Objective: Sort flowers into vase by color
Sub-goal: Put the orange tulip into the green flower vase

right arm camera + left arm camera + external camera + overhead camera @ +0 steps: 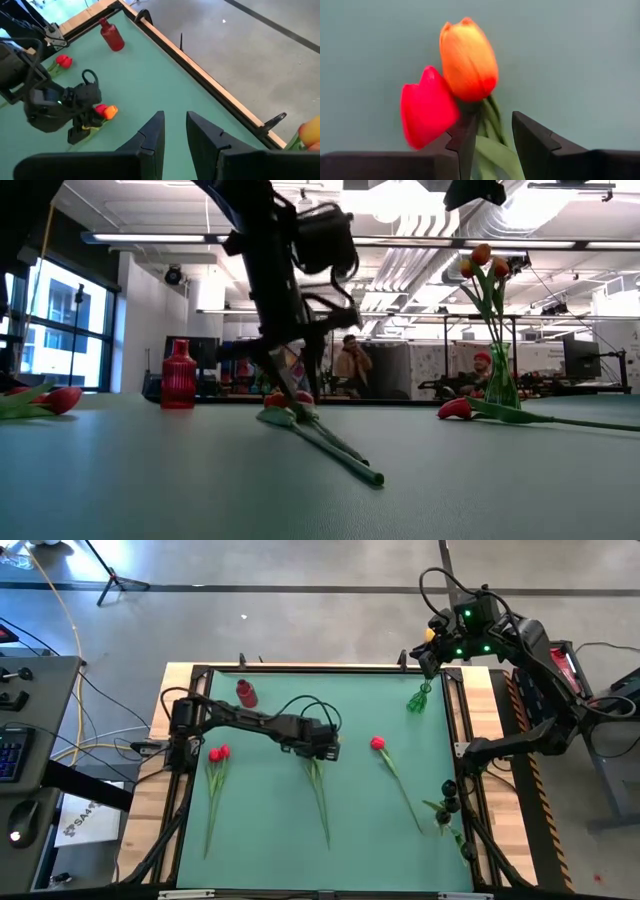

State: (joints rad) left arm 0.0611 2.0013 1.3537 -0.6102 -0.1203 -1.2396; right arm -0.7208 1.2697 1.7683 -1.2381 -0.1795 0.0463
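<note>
An orange tulip (468,57) and a red tulip (427,107) lie together mid-table, stems (322,800) running toward the near edge. My left gripper (495,137) is open, pointing down, with one finger on each side of their stems just below the heads. Two red tulips (218,753) lie on the left and a single red tulip (377,743) right of centre. A red vase (246,693) stands far left. A green vase (500,380) at the far right holds orange tulips (482,260). My right gripper (175,135) is open and high over the far right corner. My left gripper stands astride the green stems (492,120) of the orange and red tulips, coming from above. The stems lie on the table. The red head shows against one finger (465,137), but I cannot tell whether it touches.
Dark round objects with green leaves (447,802) sit near the table's right edge. A raised frame (320,668) borders the green mat. People (350,365) stand in the room far behind the table. Bare mat lies between the flower groups.
</note>
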